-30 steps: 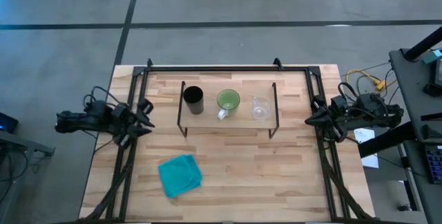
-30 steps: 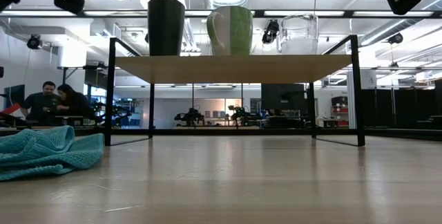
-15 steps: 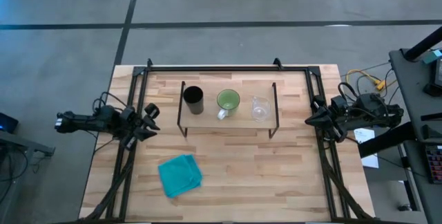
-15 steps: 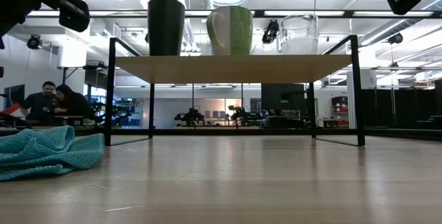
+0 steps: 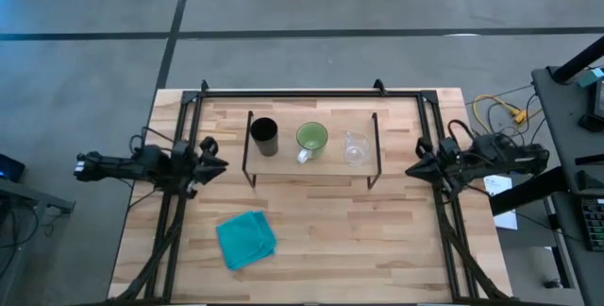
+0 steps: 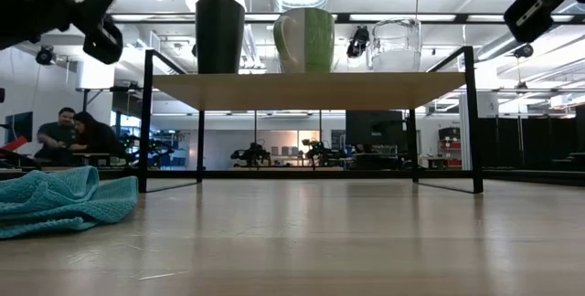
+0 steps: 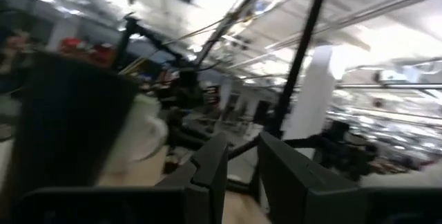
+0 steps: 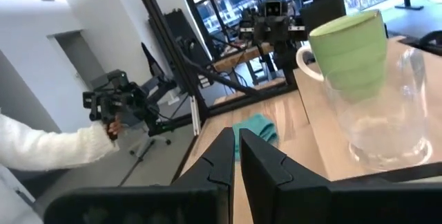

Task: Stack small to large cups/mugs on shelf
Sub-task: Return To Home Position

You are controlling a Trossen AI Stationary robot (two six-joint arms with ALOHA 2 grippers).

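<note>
On the shelf's wood board three cups stand on their bases in a row. From left to right they are a black cup, a green mug with a white handle and a clear glass cup. My left gripper is just left of the shelf, level with the black cup, a little open and empty. My right gripper is right of the shelf, shut and empty. It faces the glass and the mug.
A teal folded cloth lies on the table near the front left. The black table frame runs along the far edge and both sides. A person's white sleeve shows beyond the table. People sit in the room behind.
My left gripper has gone toward the table's right, up to the shelf's left legs. It has come down a little and has turned about its own axis. My right gripper has gone a little toward the table's left, toward the shelf. The cups have kept still.
</note>
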